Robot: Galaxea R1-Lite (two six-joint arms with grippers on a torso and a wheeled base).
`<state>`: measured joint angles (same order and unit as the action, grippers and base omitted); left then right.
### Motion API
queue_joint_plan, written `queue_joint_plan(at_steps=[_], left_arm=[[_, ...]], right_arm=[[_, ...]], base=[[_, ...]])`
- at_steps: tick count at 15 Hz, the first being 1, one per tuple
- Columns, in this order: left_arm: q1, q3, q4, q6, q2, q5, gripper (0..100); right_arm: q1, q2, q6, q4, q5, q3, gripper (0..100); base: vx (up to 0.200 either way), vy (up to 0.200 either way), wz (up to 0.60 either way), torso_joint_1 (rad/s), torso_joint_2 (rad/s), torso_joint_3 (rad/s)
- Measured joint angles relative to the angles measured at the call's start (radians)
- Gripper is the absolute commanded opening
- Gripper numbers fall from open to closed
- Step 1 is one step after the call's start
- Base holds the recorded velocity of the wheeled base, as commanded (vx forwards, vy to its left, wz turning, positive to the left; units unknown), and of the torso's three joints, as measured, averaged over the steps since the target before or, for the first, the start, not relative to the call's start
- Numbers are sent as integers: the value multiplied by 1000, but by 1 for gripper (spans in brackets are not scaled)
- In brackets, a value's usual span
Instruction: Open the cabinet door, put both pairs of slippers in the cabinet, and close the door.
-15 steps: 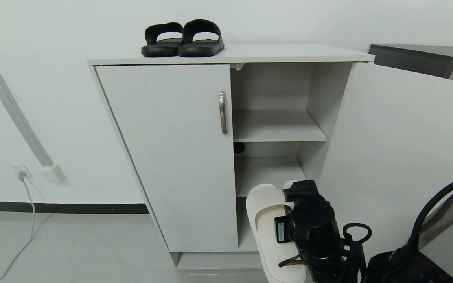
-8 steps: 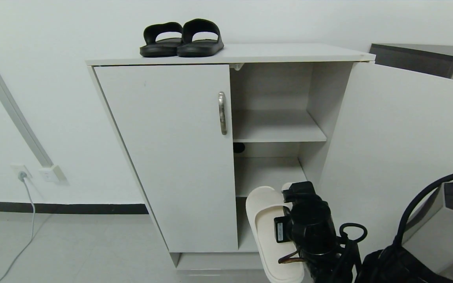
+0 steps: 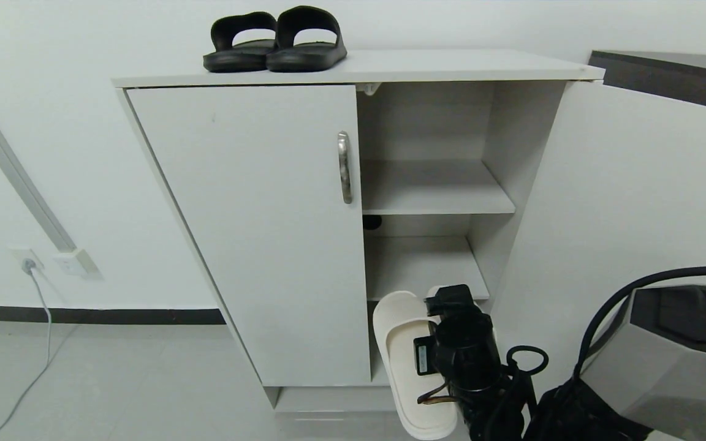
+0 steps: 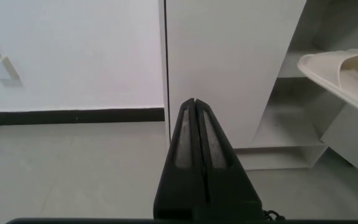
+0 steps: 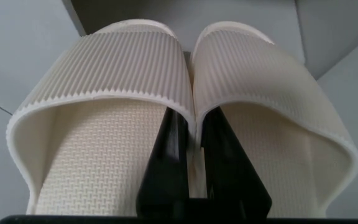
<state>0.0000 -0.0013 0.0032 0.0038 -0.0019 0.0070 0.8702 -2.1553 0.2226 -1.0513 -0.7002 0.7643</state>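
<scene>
A pair of white slippers [image 3: 403, 355] hangs in front of the open cabinet's lower shelves, and my right gripper [image 5: 194, 162] is shut on the slippers' [image 5: 185, 81] two inner edges, pinched together. A pair of black slippers [image 3: 276, 41] stands on the cabinet top [image 3: 451, 61], at its left. The cabinet's right door [image 3: 622, 202] is swung open; its left door [image 3: 255, 233] with a metal handle [image 3: 344, 166] is shut. My left gripper [image 4: 194, 134] is shut on nothing, low over the floor in front of the left door [image 4: 229, 62].
Two bare shelves [image 3: 436, 190] show inside the open right half. A wall socket with a cable [image 3: 27, 264] sits low on the wall to the left. A grey counter [image 3: 665, 73] stands behind the open door. Bare floor [image 3: 114, 380] lies left of the cabinet.
The whole head view has shifted: the cabinet now looks closer and larger. The white slippers in my right gripper sit slightly lower and further left in view.
</scene>
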Motion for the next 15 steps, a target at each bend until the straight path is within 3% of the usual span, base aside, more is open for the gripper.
queue_joint_plan(at_steps=[7,9,12,15], left_arm=[[0,1,0,0,0,0,0],[0,1,0,-1,0,0,0],[0,1,-1,-1,0,0,0],[0,0,-1,-2,1,0,0]], right_arm=[[-34,-59,-47,-32,-19,65,0],[-47,-65,-84,-87,-33,64,0],[-69,-97,-187,-321,-65,60,0],[-89,-124,-201,-344,-69,56,0]], base=[[0,0,0,4,3,-194],[0,0,0,6,1,-43],[0,0,0,0,0,0],[0,0,0,0,0,0]])
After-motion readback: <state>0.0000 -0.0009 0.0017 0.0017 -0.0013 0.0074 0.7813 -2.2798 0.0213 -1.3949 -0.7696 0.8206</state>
